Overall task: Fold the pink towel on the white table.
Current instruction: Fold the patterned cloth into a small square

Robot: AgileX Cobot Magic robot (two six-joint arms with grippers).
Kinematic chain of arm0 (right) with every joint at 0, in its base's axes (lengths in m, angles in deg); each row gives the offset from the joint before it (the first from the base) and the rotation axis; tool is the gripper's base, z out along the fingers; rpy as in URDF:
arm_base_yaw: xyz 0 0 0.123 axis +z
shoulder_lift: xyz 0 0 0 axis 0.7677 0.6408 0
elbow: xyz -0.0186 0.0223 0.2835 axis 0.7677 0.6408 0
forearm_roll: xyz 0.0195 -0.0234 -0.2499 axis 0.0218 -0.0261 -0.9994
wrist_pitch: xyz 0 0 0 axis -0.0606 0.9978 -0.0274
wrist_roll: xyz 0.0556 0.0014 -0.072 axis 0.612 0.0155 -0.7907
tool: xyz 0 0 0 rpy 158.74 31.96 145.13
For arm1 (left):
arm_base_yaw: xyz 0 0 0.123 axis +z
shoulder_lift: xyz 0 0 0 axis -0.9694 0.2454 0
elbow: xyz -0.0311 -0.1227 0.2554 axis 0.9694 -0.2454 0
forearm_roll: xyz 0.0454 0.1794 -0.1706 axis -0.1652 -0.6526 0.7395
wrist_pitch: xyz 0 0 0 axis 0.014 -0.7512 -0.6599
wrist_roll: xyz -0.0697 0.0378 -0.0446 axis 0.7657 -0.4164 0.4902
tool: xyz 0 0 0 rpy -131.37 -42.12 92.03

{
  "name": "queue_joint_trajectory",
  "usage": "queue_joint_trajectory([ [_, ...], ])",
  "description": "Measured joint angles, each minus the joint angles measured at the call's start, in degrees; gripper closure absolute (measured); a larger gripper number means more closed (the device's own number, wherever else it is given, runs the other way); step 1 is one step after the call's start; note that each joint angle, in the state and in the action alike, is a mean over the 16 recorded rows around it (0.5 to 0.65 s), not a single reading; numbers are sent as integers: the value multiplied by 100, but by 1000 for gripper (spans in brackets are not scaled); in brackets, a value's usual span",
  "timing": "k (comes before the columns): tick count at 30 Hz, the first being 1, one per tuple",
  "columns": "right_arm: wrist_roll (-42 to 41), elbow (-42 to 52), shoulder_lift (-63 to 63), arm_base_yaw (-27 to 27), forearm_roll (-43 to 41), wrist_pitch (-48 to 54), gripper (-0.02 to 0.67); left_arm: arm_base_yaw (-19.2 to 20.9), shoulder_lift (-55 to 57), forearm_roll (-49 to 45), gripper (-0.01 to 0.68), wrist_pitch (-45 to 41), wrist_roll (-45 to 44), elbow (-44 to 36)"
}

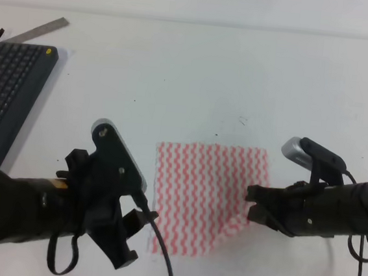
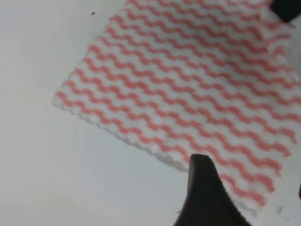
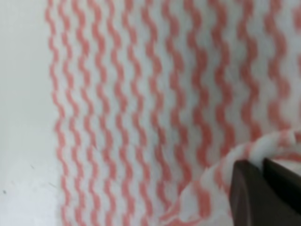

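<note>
The pink towel lies flat on the white table, a little right of centre. Its near right corner is lifted and curled inward. My right gripper is shut on that raised corner; the right wrist view shows its dark fingers pressed together on the curled edge of the towel. My left gripper hovers open at the towel's near left corner. In the left wrist view one finger stands over the towel's edge; the other barely shows at the right border.
A dark grey keyboard lies at the far left on a sheet of paper, with a metal ruler behind it. Bare white tabletop stretches behind and to the right of the towel.
</note>
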Motion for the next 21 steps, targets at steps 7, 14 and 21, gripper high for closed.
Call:
queue_joint_trajectory([
  [7, -53, -199, -7, -1, 36, -69, 663, 0, 6, 0, 280, -138, -522, 0],
  [14, -59, -310, -7, -1, 65, -198, 663, 0, 111, 0, 277, -314, -829, 0],
  [21, -64, -334, 0, 0, 156, -344, 663, 0, 380, -2, 277, -407, -1131, 0],
])
